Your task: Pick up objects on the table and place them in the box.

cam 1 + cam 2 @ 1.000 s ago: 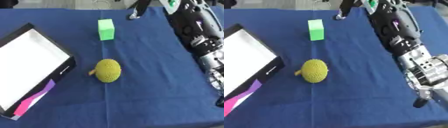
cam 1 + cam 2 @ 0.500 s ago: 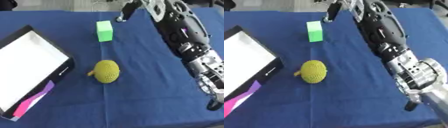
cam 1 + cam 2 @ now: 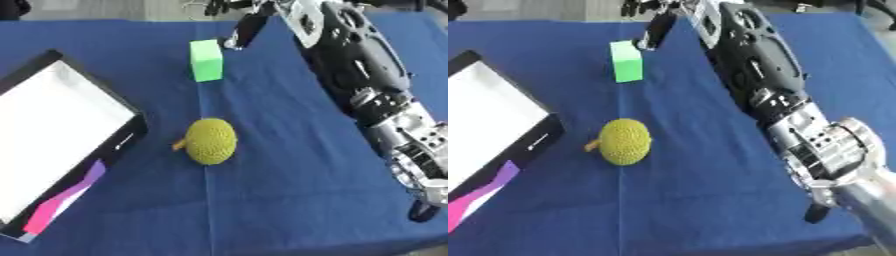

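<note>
At twelve o'clock on the blue table (image 3: 289, 200), the right hand (image 3: 238, 30) hangs fingers spread just beside the green block (image 3: 206, 60), seemingly lining up a grasp; the box (image 3: 52, 140) waits at nine.

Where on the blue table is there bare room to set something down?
Bare cloth lies in front of the yellow knitted fruit, toward the near edge, between the box and the right arm. It is crowded at the far edge, where the right hand hangs beside the green block.
</note>
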Robot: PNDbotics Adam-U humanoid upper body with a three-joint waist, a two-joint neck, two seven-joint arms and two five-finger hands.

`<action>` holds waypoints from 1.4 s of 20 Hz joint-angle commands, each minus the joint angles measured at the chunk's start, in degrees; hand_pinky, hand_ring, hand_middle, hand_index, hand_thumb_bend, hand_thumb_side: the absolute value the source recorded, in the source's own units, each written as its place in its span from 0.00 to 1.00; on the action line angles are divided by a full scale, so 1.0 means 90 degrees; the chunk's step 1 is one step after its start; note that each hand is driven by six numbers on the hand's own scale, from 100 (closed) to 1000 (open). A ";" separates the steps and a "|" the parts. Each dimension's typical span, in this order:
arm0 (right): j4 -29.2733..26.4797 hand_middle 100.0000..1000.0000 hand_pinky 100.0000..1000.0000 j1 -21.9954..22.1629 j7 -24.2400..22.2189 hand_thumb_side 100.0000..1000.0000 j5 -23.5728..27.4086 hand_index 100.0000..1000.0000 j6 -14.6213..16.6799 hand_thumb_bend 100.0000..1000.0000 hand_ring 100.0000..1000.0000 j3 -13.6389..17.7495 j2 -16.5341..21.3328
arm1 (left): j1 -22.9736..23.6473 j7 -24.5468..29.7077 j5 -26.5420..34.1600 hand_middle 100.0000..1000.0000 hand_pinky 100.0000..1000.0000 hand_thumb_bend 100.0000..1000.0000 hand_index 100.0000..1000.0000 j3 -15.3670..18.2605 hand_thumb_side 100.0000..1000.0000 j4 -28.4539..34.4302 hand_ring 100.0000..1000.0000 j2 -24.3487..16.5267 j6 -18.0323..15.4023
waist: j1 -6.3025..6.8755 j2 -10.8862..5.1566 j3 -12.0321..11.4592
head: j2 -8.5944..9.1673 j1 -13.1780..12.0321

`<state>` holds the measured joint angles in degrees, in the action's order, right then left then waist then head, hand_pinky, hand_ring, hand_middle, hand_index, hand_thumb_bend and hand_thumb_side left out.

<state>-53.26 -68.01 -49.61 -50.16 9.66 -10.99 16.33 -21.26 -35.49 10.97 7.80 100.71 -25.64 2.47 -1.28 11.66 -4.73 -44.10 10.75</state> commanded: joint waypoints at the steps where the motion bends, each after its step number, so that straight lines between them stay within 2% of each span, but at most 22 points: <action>1: -0.0265 0.90 0.94 -0.0148 -0.0219 0.23 0.0439 0.96 0.0006 0.00 0.94 0.0018 0.0065 | -0.0062 -0.0074 -0.0036 0.64 0.74 0.65 0.81 0.0116 0.52 0.0080 0.78 -0.0132 -0.0013 | 0.0030 -0.0243 0.0000 | 0.0093 0.0042; 6: -0.0769 0.91 0.94 -0.0248 -0.0261 0.16 0.0649 0.96 -0.0006 0.02 0.95 -0.0106 0.0230 | -0.0040 -0.0251 -0.0031 0.64 0.74 0.65 0.81 0.0211 0.52 0.0073 0.78 -0.0147 -0.0021 | 0.0019 -0.0265 -0.0004 | 0.0039 0.0096; 11: -0.1015 0.92 0.94 -0.0231 -0.0262 0.44 0.0866 0.97 0.0263 0.00 0.95 -0.0357 0.0260 | -0.0018 -0.0441 0.0029 0.64 0.74 0.66 0.81 0.0367 0.52 -0.0089 0.78 -0.0145 -0.0006 | 0.0002 -0.0287 -0.0006 | 0.0000 0.0140; 14: -0.1033 0.91 0.94 -0.0169 -0.0262 0.52 0.0944 0.97 0.0525 0.00 0.95 -0.0525 0.0228 | -0.0005 -0.0506 0.0095 0.64 0.74 0.66 0.81 0.0454 0.52 -0.0222 0.78 -0.0198 -0.0025 | -0.0001 -0.0289 -0.0006 | -0.0001 0.0153; 19: -0.0955 0.91 0.94 -0.0022 -0.0262 0.53 0.0944 0.97 0.0801 0.00 0.95 -0.0664 0.0168 | 0.0024 -0.0563 0.0178 0.63 0.74 0.66 0.81 0.0543 0.52 -0.0438 0.78 -0.0291 -0.0059 | -0.0017 -0.0295 0.0021 | -0.0002 0.0132; 28: -0.0910 0.91 0.94 0.0184 -0.0262 0.56 0.0937 0.97 0.0863 0.00 0.95 -0.0690 0.0090 | 0.0040 -0.0536 0.0202 0.63 0.74 0.66 0.81 0.0559 0.52 -0.0585 0.77 -0.0325 -0.0082 | -0.0030 -0.0285 0.0032 | -0.0002 0.0093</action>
<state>-61.23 -65.40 -51.10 -41.91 16.32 -17.45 16.73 -20.58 -40.40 12.58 12.21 95.02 -26.29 1.94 -1.30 11.36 -4.40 -44.14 11.70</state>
